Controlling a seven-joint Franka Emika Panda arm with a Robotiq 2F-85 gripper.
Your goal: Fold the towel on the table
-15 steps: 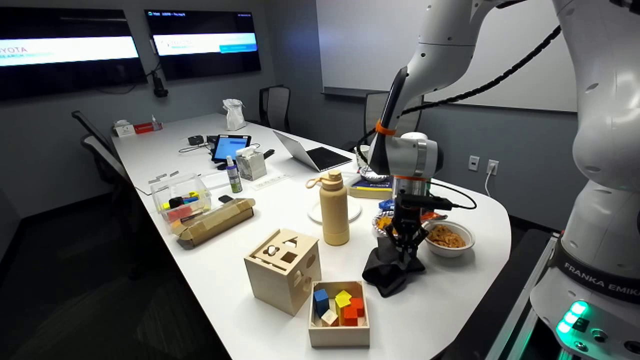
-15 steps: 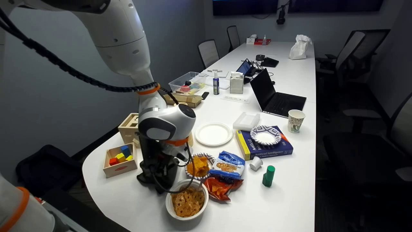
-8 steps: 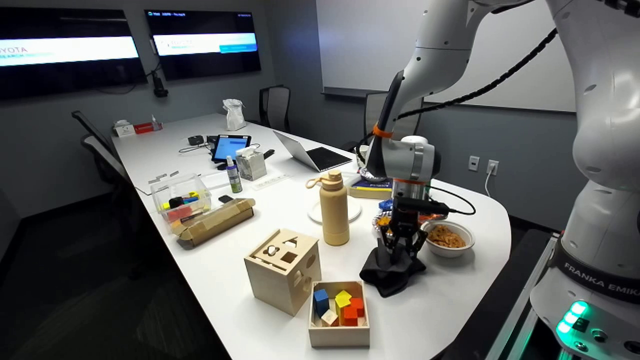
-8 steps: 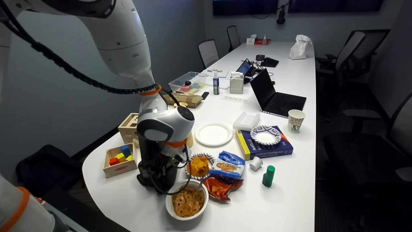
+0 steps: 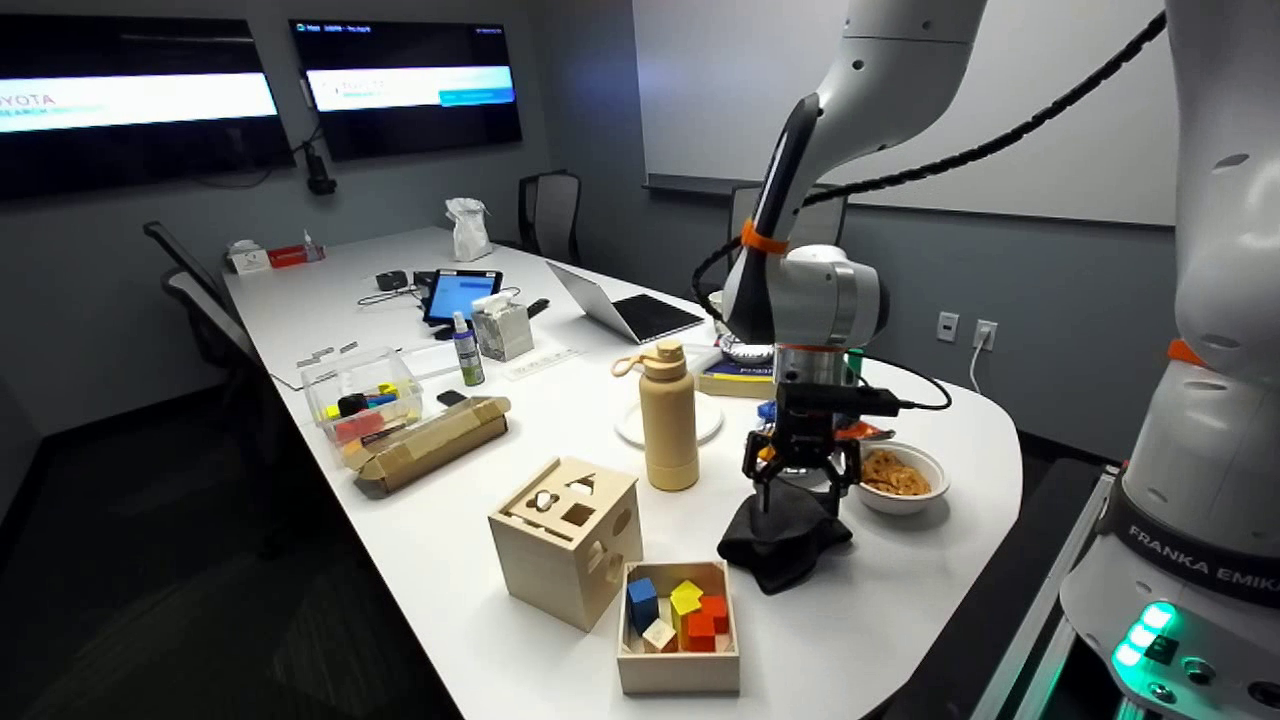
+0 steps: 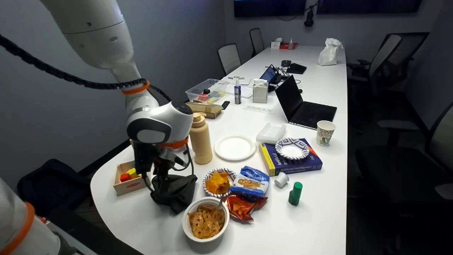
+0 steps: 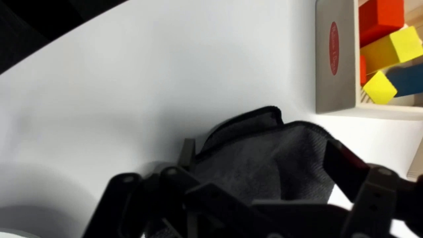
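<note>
In an exterior view, the gripper (image 5: 800, 490) hangs right of centre over the towel (image 5: 785, 548), its jaws spread apart. The towel lies rumpled on the worktop (image 5: 850, 630), lower right of the frame, between a wooden box (image 5: 680, 675) at its lower left and a bowl (image 5: 905, 504) at its upper right.

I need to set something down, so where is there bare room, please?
Bare: between the towel, block tray and table's rounded edge; between the green object and the nearest long edge. Crowded: around the chip bowl, blue packet, red packet and white bowl.
</note>
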